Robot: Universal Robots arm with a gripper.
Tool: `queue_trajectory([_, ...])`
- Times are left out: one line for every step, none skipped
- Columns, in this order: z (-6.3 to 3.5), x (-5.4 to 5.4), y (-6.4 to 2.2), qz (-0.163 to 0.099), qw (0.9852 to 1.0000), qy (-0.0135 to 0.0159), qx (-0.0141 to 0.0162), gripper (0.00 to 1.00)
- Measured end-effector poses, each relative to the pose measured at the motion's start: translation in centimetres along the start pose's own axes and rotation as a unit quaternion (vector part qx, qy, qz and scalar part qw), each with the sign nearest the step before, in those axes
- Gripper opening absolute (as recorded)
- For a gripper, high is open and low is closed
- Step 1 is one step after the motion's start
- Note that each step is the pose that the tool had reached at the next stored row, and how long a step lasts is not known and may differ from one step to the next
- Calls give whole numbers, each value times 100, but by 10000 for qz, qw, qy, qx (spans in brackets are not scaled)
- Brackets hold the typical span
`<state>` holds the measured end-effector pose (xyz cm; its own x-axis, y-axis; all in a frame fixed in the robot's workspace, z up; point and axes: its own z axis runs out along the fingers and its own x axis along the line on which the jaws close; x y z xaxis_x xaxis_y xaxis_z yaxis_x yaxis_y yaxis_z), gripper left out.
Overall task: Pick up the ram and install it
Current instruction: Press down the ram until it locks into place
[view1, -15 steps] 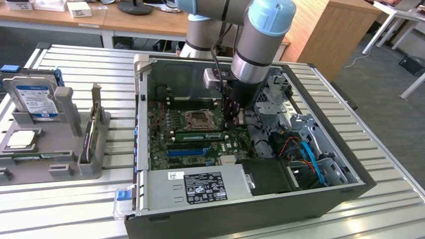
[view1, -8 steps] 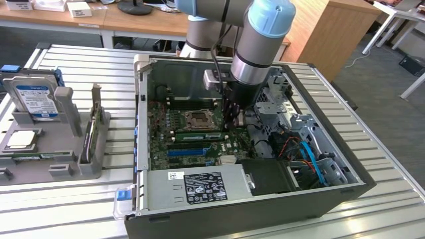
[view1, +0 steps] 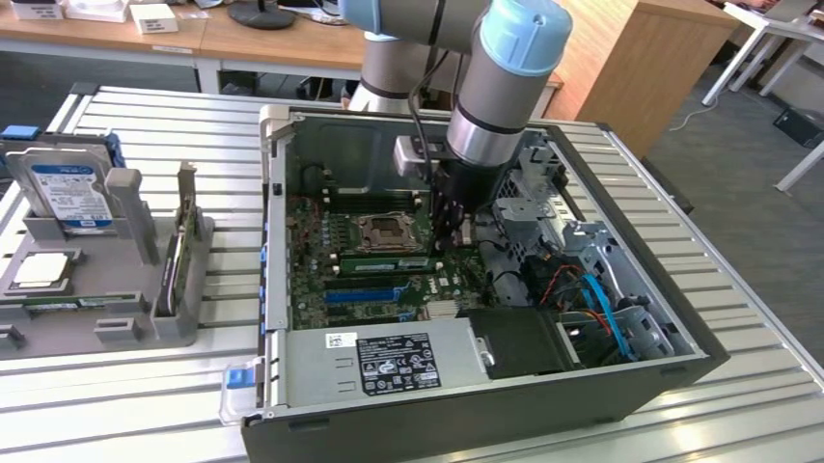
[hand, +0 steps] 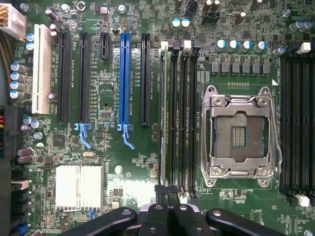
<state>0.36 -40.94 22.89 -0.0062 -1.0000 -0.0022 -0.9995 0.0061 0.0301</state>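
Note:
The ram (view1: pixel 381 262), a narrow green stick with a pale label, lies along a slot on the motherboard (view1: pixel 338 289) beside the CPU socket (view1: pixel 385 232), inside the open computer case (view1: pixel 276 212). My gripper (view1: pixel 446 247) reaches down into the case, and its tips are at the end of the ram on the exterior view's right. In the wrist view my gripper (hand: pixel 168 192) is shut, with its dark fingertips (hand: pixel 161 191) together over the end of the black memory slots (hand: pixel 178 113). Nothing is held between them. The blue connector slot (hand: pixel 123 78) runs parallel nearby.
A grey tray (view1: pixel 123 333) at the exterior view's left holds a hard drive (view1: pixel 68 196), a chip and upright cards. Inside the case are a power supply (view1: pixel 386 362), drive cages (view1: pixel 547 217) and blue and orange cables (view1: pixel 599 304). More black slots (hand: pixel 298 118) flank the CPU socket (hand: pixel 239 130).

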Motion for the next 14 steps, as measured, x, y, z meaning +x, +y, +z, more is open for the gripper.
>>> queue_trajectory([0,0,0,0,10000,1,0,11])
queue_trajectory([0,0,0,0,10000,1,0,11])
queue_trajectory([0,0,0,0,10000,1,0,11])
queue_trajectory([0,0,0,0,10000,1,0,11])
queue_trajectory([0,0,0,0,10000,1,0,11])
queue_trajectory([1,1,0,0,10000,2,-1,11])
queue_trajectory([12,0,-1,0,10000,0,0,11])
queue_trajectory([22,0,-1,0,10000,0,0,11])
queue_trajectory([22,1,-1,0,10000,1,0,11])
queue_trajectory([22,1,0,0,10000,1,0,11])
queue_trajectory([22,1,-1,0,10000,1,0,11])
queue_trajectory([22,1,-1,0,10000,1,0,11])
queue_trajectory([22,1,-1,0,10000,1,0,11])
queue_trajectory([22,1,-1,0,10000,2,0,11])
